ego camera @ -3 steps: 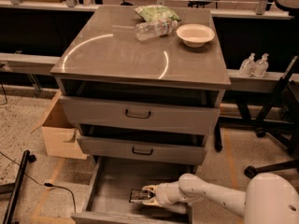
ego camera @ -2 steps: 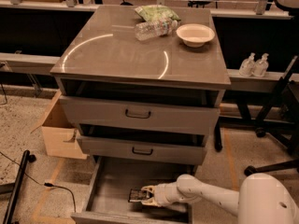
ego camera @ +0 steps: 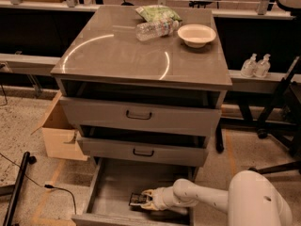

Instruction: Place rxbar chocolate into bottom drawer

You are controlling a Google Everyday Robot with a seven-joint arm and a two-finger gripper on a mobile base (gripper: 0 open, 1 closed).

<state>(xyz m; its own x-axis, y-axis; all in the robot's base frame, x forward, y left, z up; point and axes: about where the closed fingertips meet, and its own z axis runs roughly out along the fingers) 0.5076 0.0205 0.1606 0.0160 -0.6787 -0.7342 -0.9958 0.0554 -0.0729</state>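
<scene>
The bottom drawer (ego camera: 110,187) of the grey cabinet stands pulled open, showing a plain grey interior. The rxbar chocolate (ego camera: 137,200), a small dark flat bar with pale markings, lies low on the drawer floor near the front middle. My white arm reaches in from the lower right, and my gripper (ego camera: 146,200) is right at the bar, its fingers on either side of the bar's right end.
A green snack bag (ego camera: 157,12), a clear plastic bottle (ego camera: 156,29) and a white bowl (ego camera: 196,34) sit on the cabinet top. The two upper drawers (ego camera: 138,117) are slightly ajar. An open cardboard box (ego camera: 57,132) stands left; two small bottles (ego camera: 255,65) are on a ledge at right.
The gripper with the bar has stayed at about the same spot in the drawer; the arm's elbow has shifted slightly left and down.
</scene>
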